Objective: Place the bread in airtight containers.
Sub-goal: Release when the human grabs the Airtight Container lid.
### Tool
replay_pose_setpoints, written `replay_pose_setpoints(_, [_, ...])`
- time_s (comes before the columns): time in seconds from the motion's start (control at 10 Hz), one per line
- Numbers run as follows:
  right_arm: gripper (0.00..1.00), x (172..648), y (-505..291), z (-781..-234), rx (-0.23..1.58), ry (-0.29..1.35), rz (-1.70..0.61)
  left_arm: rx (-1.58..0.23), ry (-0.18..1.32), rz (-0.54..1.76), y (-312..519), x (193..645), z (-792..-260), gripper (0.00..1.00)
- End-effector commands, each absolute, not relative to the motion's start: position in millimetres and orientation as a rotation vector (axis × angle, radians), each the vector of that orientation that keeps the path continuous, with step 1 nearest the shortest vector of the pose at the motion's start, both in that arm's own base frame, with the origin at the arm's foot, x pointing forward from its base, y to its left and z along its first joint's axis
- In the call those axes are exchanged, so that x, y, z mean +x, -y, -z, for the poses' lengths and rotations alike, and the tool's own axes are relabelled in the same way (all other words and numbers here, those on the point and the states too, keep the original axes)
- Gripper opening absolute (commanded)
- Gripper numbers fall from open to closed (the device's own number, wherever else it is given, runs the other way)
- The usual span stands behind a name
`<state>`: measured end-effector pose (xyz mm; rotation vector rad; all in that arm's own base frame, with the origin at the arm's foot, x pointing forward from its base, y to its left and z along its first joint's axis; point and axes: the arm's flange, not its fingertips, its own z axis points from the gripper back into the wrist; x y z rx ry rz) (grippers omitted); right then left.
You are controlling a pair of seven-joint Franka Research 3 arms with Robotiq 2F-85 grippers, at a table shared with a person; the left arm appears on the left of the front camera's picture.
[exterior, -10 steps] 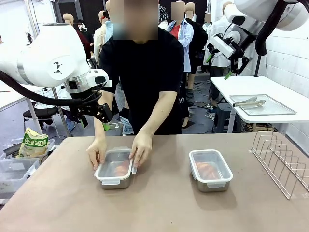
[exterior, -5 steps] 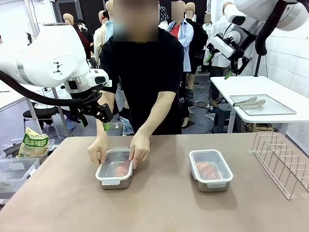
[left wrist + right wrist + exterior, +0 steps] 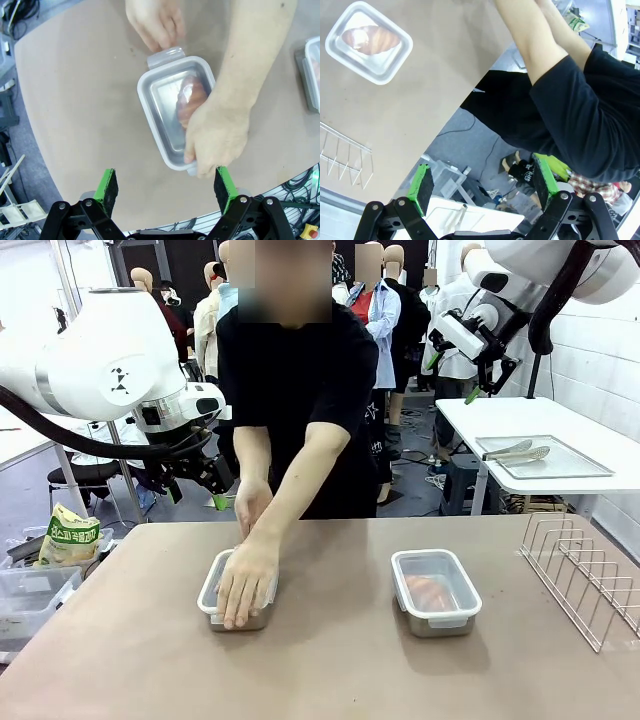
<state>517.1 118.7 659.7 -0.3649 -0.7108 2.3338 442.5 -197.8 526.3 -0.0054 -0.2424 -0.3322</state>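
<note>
On the left of the table stands one airtight container [image 3: 208,602], a steel tin with a clear lid [image 3: 160,100]. A piece of bread [image 3: 192,92] shows through that lid. The person's hand [image 3: 246,580] lies flat on the lid, and the other hand [image 3: 157,22] holds the tin's far end. The second container [image 3: 436,590] stands lidded at the right with bread [image 3: 370,39] inside. My left gripper [image 3: 200,492] hangs open above the table's far left edge, over the left tin [image 3: 167,182]. High at the right, my right gripper [image 3: 452,378] is open and empty [image 3: 482,182].
A wire rack [image 3: 585,575] stands at the table's right edge. Behind it a white side table carries a flat steel tray [image 3: 590,468] with tongs. Clear plastic tubs [image 3: 30,595] and a bag [image 3: 68,535] sit off the left edge. The person stands at the far side.
The person's hands left the sides of the left tin's lid; one palm now lies flat on top and the other sits at its far end. Neither arm moved.
</note>
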Motion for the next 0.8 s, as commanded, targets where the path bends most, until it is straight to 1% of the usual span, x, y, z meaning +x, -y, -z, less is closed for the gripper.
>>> replay_pose_setpoints(0.0, [1.0, 517.7, -119.6, -660.2, -0.367, 0.724, -2.326, 0.015, 0.243, 0.313, 197.0, 442.6, -527.4, 1.0])
replay_pose_setpoints(0.7, [1.0, 517.7, -119.6, -660.2, -0.367, 0.724, -2.326, 0.015, 0.243, 0.313, 197.0, 442.6, -527.4, 1.0])
